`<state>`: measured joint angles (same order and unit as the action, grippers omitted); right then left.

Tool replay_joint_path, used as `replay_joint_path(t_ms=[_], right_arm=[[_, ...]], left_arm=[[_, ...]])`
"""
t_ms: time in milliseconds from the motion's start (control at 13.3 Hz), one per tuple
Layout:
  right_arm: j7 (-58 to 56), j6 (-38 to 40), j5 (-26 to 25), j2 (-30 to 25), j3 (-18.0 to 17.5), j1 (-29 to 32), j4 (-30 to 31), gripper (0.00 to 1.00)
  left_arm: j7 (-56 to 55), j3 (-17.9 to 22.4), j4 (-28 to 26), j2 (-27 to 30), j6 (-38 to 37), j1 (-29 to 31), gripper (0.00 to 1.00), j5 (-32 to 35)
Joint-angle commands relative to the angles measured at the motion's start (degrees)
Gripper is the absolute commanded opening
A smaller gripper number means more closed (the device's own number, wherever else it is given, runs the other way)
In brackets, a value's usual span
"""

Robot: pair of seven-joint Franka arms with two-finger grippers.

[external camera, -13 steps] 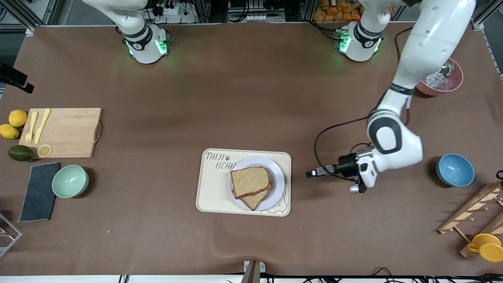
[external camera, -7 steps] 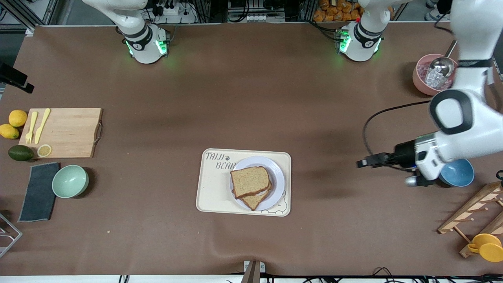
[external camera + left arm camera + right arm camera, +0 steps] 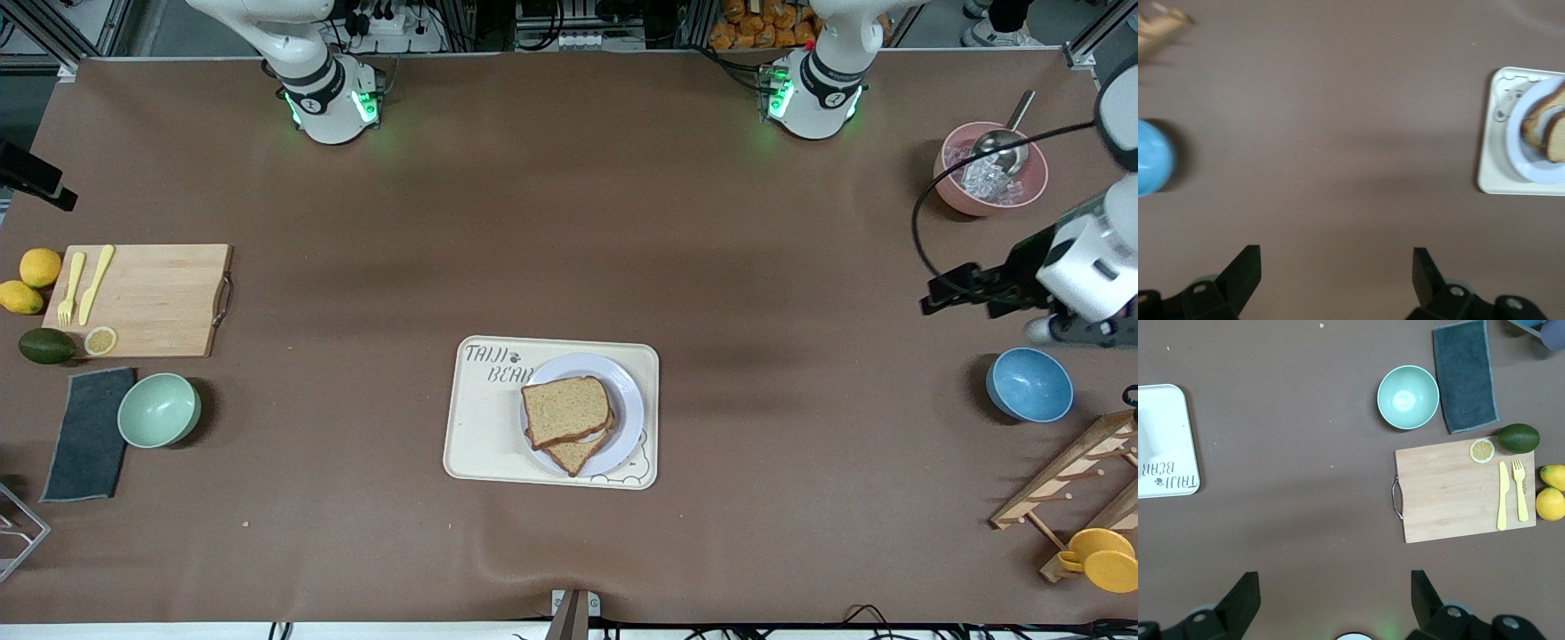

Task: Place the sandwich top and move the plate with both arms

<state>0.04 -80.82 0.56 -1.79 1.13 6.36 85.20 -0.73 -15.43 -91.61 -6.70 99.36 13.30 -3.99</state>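
Observation:
The sandwich top [image 3: 565, 409], a brown bread slice, lies on another slice [image 3: 573, 454] on the white plate [image 3: 628, 388], which sits on a cream bear tray [image 3: 480, 436]. My left gripper [image 3: 932, 298] hangs open and holds nothing, over bare table at the left arm's end, well away from the tray. In the left wrist view its fingers [image 3: 1245, 267] stand wide apart, with the plate [image 3: 1525, 163] and the bread [image 3: 1548, 130] at the edge. My right gripper [image 3: 1336, 600] is open and holds nothing, high over the table; only that arm's base [image 3: 329, 98] and the gripper's fingers, at the left edge, show in the front view.
A pink bowl [image 3: 949, 191] with ice and a scoop, a blue bowl [image 3: 1029, 384], a wooden rack [image 3: 1067, 480] and a yellow cup [image 3: 1102, 558] stand at the left arm's end. A cutting board [image 3: 142, 298], green bowl [image 3: 159, 409], grey cloth [image 3: 89, 434] and fruit lie at the right arm's end.
My left arm has swung away from the tray toward its own end of the table, its gripper open throughout. The sandwich, plate and tray have not moved.

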Motion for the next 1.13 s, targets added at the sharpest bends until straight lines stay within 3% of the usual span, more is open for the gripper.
replay_joint_path(t_ms=[0, 226, 1056], right_arm=[[-0.1, 0.5, -0.6, -0.1, -0.2, -0.1, -0.4, 1.00], [-0.1, 0.5, -0.6, -0.1, -0.2, -0.1, -0.4, 1.00], [-0.1, 0.6, -0.6, -0.1, -0.2, -0.1, -0.4, 1.00]], left_arm=[[-1.3, -0.5, 3.4, 1.5, -5.8, -0.1, 1.00, 5.6], [-1.3, -0.1, 5.2, 2.0, -9.3, -0.1, 1.00, 6.6], [-1.5, 0.2, 4.9, 3.4, -11.2, -0.6, 1.00, 5.8]])
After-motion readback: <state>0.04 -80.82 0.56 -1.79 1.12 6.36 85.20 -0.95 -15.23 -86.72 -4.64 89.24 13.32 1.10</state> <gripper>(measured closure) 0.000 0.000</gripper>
